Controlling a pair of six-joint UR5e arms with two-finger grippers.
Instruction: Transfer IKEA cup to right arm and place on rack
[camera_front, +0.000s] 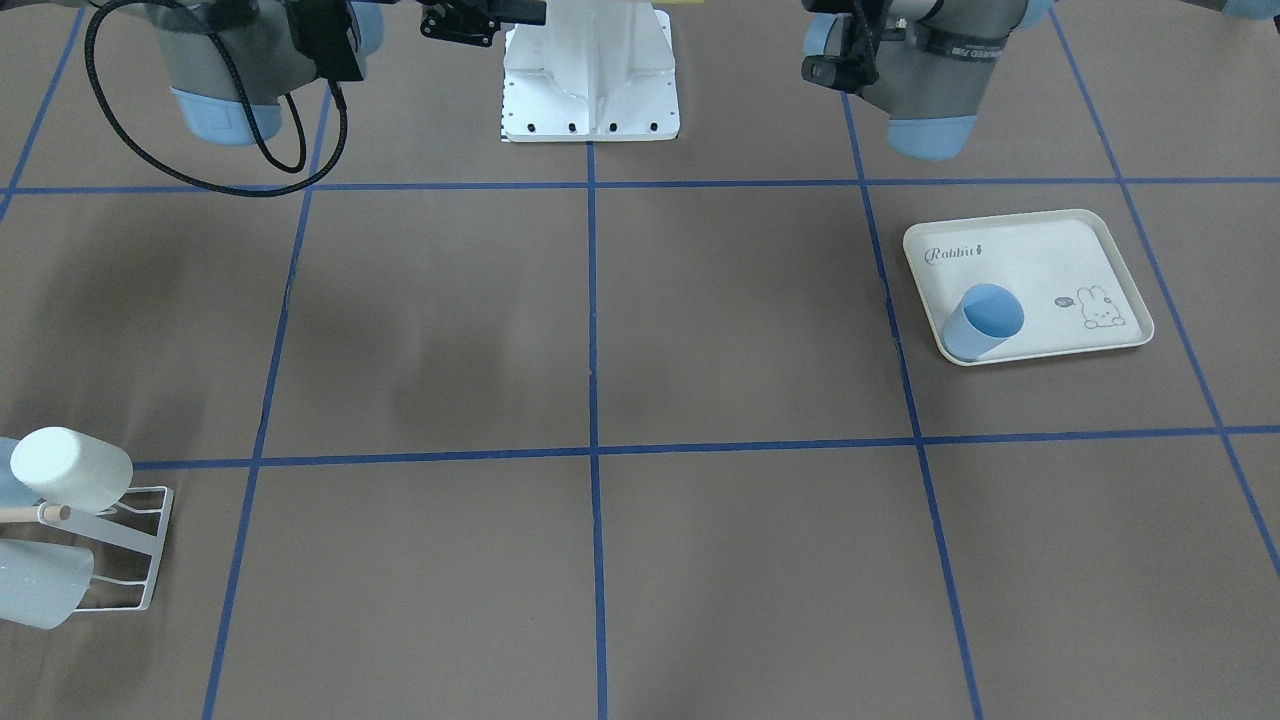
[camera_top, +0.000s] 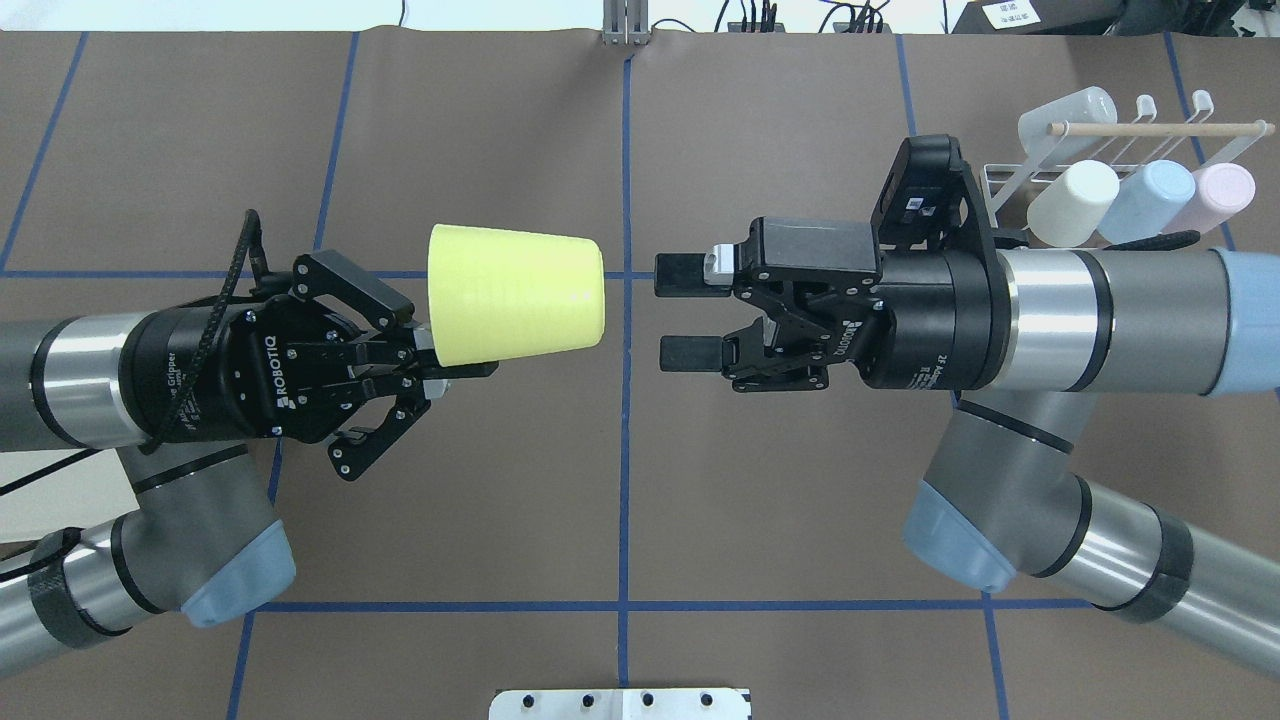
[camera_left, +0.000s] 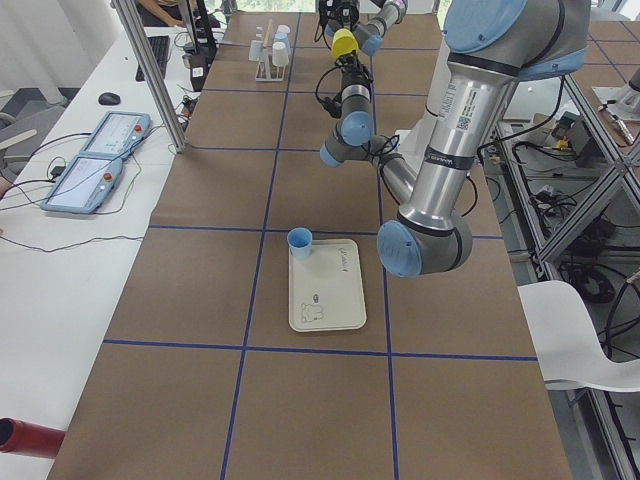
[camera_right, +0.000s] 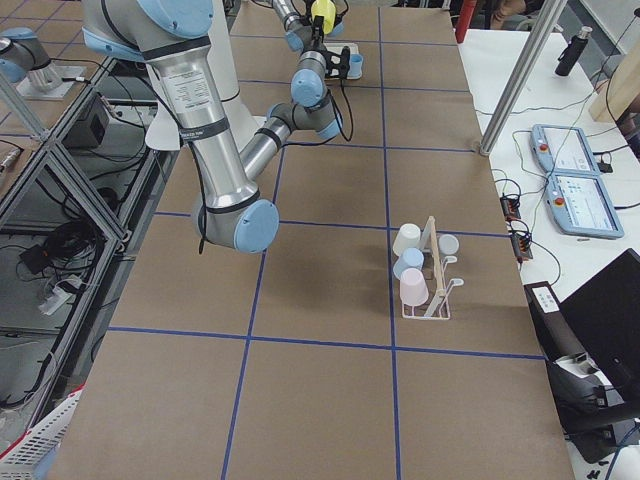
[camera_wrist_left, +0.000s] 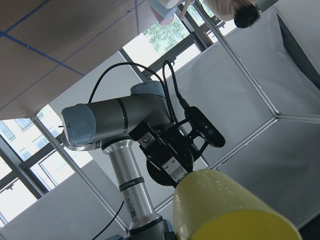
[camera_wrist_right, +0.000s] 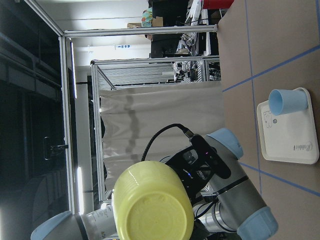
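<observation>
**Hand-over in mid-air: cup base pointing at the waiting gripper**

The left gripper (camera_top: 450, 360) is clamping the yellow cup (camera_top: 515, 295) by the wall at its wide open mouth, so the cup is hanging above the table (camera_top: 780, 480), roughly over the centre line and touching nothing else. Its long axis is lying level, along the line joining the two wrists. The narrow closed base is pointing away from the left gripper and toward the right gripper (camera_top: 685, 312).

The right gripper is facing that base head-on with its fingers parted and nothing between them, and a clear gap is separating fingertips from cup. The right wrist view is showing the base almost square to the camera.

The parted fingers are spanning more than the base is wide. A straight advance along the cup's axis would therefore probably call for no wider opening.

The rack (camera_top: 1002, 182) is standing behind the right wrist at the table's far right, already carrying several cups, well apart from the yellow one. Of the two arms, the right is much the nearer to it.
</observation>
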